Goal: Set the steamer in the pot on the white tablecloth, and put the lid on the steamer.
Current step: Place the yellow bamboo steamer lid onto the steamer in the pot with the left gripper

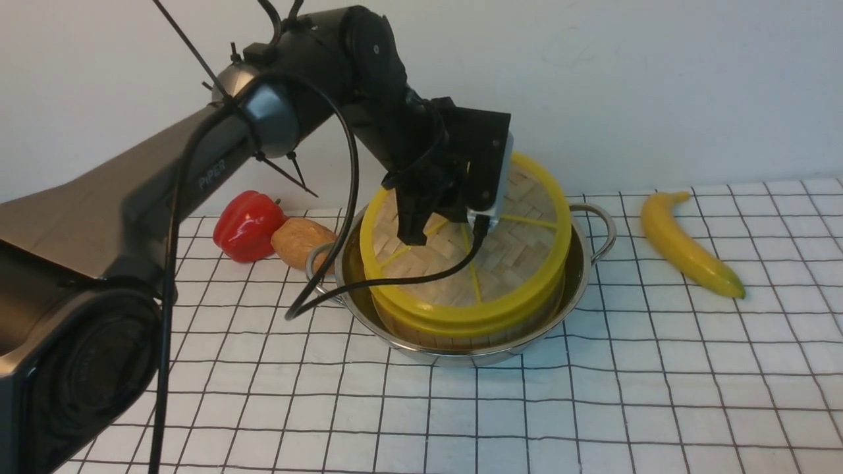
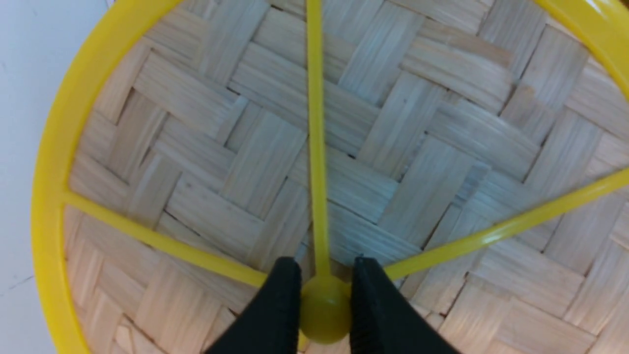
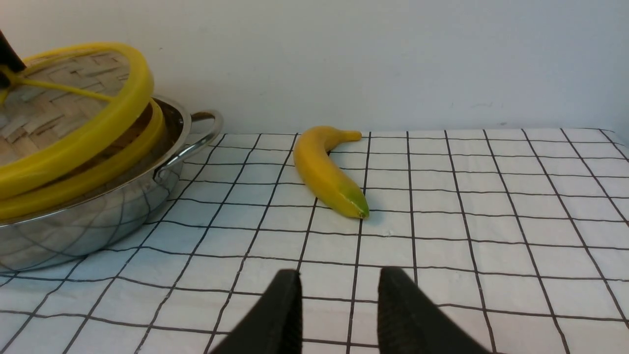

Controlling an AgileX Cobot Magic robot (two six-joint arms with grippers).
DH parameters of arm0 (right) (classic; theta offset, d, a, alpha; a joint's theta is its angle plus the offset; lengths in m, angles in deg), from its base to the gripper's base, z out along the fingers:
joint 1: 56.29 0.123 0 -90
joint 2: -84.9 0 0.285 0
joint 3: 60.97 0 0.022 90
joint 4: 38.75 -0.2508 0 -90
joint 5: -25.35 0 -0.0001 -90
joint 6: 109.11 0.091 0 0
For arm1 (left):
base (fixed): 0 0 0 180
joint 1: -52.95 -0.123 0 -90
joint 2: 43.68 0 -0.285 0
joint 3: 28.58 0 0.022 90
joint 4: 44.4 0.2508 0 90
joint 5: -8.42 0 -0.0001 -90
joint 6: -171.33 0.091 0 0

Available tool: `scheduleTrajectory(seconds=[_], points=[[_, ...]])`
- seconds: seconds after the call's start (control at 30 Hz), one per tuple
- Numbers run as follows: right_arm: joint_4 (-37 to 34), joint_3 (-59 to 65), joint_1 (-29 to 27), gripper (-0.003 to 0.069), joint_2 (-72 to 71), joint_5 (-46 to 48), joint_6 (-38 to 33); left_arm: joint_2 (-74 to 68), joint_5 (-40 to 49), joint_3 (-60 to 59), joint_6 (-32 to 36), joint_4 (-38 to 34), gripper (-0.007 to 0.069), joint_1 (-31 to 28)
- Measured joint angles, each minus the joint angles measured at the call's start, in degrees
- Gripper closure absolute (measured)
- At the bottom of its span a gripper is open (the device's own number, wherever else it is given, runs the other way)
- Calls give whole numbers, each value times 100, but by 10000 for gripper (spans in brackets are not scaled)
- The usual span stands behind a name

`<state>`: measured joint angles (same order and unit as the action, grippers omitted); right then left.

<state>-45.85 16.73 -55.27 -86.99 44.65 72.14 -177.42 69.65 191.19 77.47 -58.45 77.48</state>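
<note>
Fingers (image 2: pixel 275 305) of L gripper (image 2: pixel 325 263) were clamped on knob (image 2: pixel 324 314) of lid (image 2: pixel 236 162), clear in L wrist view only; arm hid it in front view. R wrist view showed lid tilted over steamer (image 1: pixel 435 337) in pot (image 3: pixel 123 206); R gripper (image 3: pixel 339 285) fingers apart, empty. White tablecloth (image 1: pixel 593 408) w/ black grid; plain pale wall (image 1: pixel 658 79) behind.

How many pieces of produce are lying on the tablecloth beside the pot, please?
3: a red pepper and a brown potato-like item beside it, both left of the pot; a banana to the pot's right. The left arm could hide more.
</note>
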Motion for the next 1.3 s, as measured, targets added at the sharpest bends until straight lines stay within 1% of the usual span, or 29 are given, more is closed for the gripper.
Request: scheduleTrajectory(seconds=[0.4,0.63,0.9,1.3], points=[[0,0,0,419,0,0,-14,-53,27,10,34,0,508,0],[0,0,0,419,0,0,-3,-267,-228,11,106,-20,508,0],[-4,0,0,419,0,0,0,-326,-773,11,106,-58,508,0],[-4,0,0,419,0,0,0,-333,-779,11,-4,-73,508,0]])
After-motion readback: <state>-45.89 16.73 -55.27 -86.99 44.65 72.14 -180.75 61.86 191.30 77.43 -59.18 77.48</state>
